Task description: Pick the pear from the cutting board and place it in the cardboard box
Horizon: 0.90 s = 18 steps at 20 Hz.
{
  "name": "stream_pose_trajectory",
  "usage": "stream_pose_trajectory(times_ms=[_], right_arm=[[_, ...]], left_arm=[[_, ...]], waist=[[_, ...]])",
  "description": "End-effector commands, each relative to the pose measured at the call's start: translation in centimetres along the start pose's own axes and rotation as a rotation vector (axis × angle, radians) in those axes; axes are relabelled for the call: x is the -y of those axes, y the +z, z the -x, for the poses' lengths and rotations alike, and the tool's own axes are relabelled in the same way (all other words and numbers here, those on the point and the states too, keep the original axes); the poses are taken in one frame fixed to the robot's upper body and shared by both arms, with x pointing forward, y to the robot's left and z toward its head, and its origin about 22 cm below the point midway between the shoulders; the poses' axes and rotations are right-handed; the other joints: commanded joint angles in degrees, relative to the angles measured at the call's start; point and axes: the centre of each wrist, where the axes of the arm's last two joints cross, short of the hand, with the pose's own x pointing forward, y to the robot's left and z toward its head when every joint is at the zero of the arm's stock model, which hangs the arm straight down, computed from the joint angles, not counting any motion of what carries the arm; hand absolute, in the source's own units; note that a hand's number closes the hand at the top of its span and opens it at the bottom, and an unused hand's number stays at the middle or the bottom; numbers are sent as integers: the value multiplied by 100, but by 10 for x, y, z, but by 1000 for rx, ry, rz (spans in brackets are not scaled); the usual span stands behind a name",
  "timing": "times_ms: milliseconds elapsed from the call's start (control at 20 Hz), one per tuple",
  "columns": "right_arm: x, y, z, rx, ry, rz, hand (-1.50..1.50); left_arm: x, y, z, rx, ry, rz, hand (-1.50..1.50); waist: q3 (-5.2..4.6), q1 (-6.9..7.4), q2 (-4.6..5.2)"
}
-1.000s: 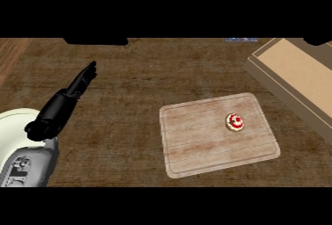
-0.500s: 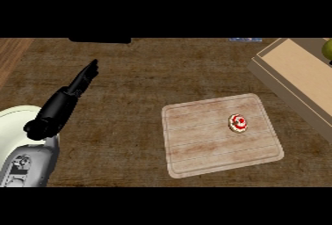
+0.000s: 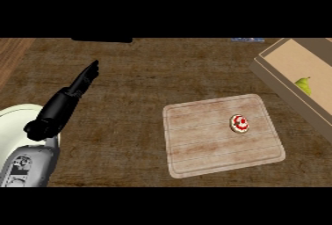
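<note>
The green pear (image 3: 303, 85) lies inside the cardboard box (image 3: 279, 61) at the right edge, partly behind the box's near wall. The wooden cutting board (image 3: 207, 145) sits right of centre on the counter, and the only thing on it is a small round red-and-white item (image 3: 239, 123). My left hand (image 3: 71, 96) is at the left, far from the board and the box, with its fingers straight, pointing up and away, and holding nothing. My right hand does not show.
A pale rounded shape (image 3: 13, 121) fills the lower left edge beside my grey left forearm (image 3: 29, 165). A small blue thing (image 3: 247, 39) peeks in at the top edge. Dark wood counter (image 3: 130, 145) lies between my hand and the board.
More of the cardboard box has come into view at the right, and the pear inside it now shows. The left hand has hardly moved.
</note>
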Motion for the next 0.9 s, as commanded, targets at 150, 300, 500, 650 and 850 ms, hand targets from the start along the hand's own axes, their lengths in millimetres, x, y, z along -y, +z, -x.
stream_pose_trajectory(times_ms=[150,300,500,650,850], right_arm=[[8,2,1,268,-307,205,-150],[19,4,2,378,-699,326,-150],[10,11,24,308,-1005,391,-150],[22,19,34,253,-1110,442,-150],[17,43,81,220,-1128,524,-150]], left_arm=[[18,1,2,-12,3,-3,0],[8,5,6,-19,3,-27,0],[6,3,3,-7,15,-14,0],[4,2,3,5,-9,-10,0],[16,7,8,-3,18,-6,0]], waist=[[18,-65,-20],[32,-164,-61],[20,-130,-9],[11,-53,14],[21,-45,35]])
